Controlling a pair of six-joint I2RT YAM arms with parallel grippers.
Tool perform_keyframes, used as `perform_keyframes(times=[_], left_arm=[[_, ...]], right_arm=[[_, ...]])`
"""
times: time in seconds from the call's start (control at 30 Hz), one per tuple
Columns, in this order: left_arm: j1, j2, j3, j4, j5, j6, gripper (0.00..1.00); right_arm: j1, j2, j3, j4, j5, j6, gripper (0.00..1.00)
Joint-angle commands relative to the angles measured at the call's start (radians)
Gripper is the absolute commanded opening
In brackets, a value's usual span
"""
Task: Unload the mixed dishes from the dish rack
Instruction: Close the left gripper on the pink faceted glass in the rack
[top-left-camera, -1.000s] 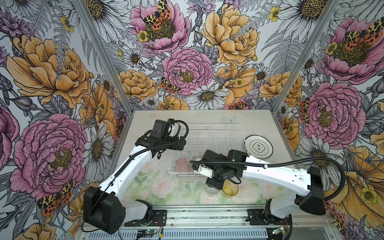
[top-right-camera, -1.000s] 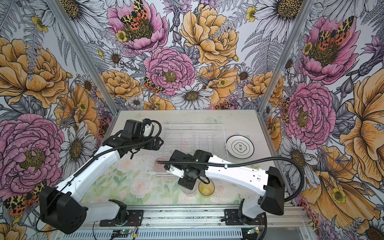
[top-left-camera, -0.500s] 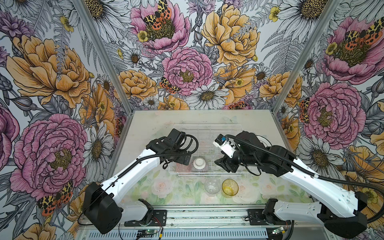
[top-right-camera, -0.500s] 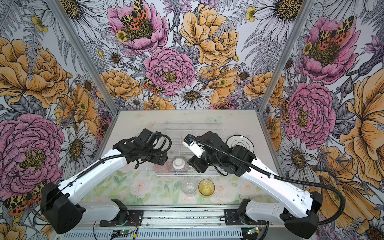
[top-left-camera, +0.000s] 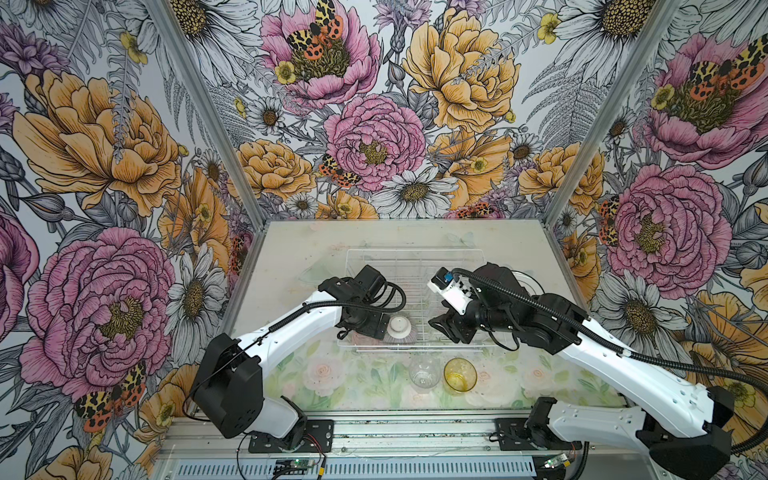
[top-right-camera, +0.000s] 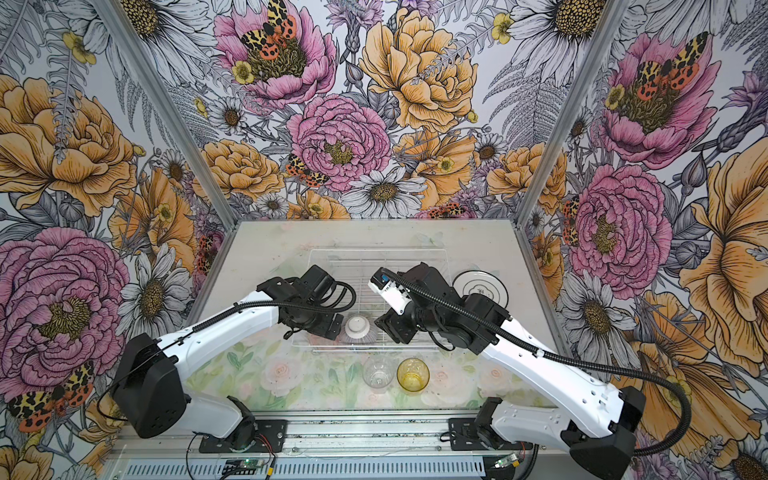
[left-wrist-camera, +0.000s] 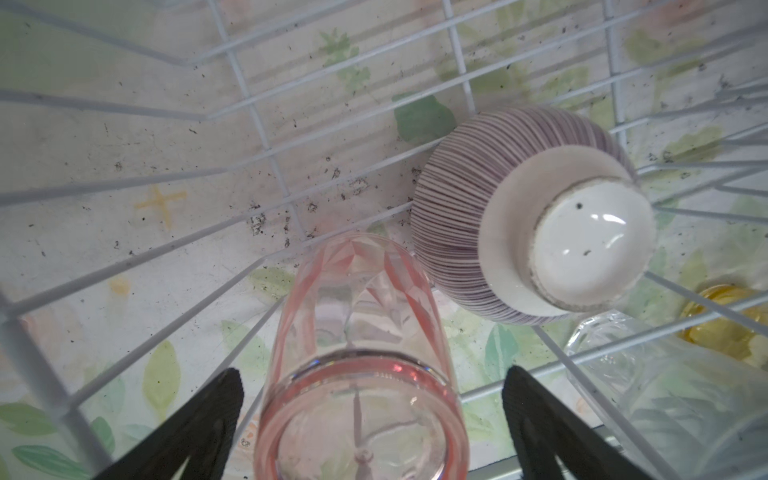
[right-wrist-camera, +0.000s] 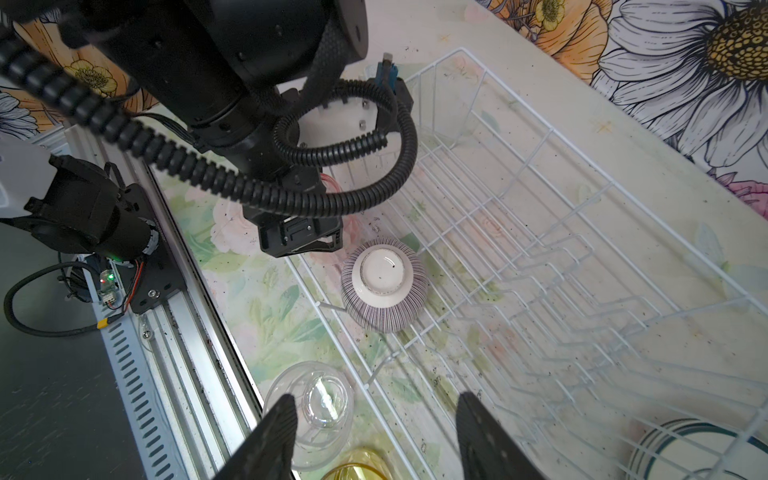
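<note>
Left gripper (left-wrist-camera: 372, 374) is spread to its widest and holds nothing; its fingers straddle the pink tumbler (left-wrist-camera: 357, 332) without touching it. The tumbler stands in the near-left corner of the rack (top-left-camera: 415, 250), just beside the overturned striped bowl (left-wrist-camera: 528, 216). I'd centre, squeeze gently, then lift straight up clear of wires and bowl. The glass is see-through, faceted and probably slippery. Right gripper (right-wrist-camera: 376, 399): jaws apart, empty.

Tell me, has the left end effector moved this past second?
Yes. In a top view, the left end effector went from the dish rack's left side toward its near-left corner, beside the bowl.
</note>
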Motion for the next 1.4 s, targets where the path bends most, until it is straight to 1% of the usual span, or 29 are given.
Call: perform_keyframes(times=[0.0,0.37,0.6,0.87,0.97,1.07,1.37], left_arm=[[-0.007,0.009,-0.003,-0.014,-0.033,-0.027,0.99],[-0.01,0.063,0.008,-0.037,-0.047,-0.02,0.99],[-0.008,0.064,-0.001,-0.044,-0.049,-0.022,0.93],[-0.007,0.077,-0.005,-0.047,-0.046,-0.018,0.91],[-0.007,0.086,-0.007,-0.045,-0.039,-0.018,0.88],[-0.008,0.092,-0.007,-0.045,-0.037,-0.017,0.87],[-0.008,0.089,-0.001,-0.045,-0.015,-0.001,0.72]], right_arm=[[-0.016,-0.036,-0.015,0.03,-0.018,0.0,0.64],[-0.049,-0.046,-0.049,0.046,-0.042,-0.004,0.64],[-0.057,-0.052,-0.068,0.053,-0.049,-0.001,0.64],[-0.058,-0.059,-0.078,0.059,-0.052,0.003,0.64],[-0.056,-0.066,-0.083,0.061,-0.05,0.005,0.65],[-0.086,-0.072,-0.089,0.062,-0.051,0.006,0.65],[-0.092,-0.08,-0.102,0.067,-0.049,0.009,0.65]])
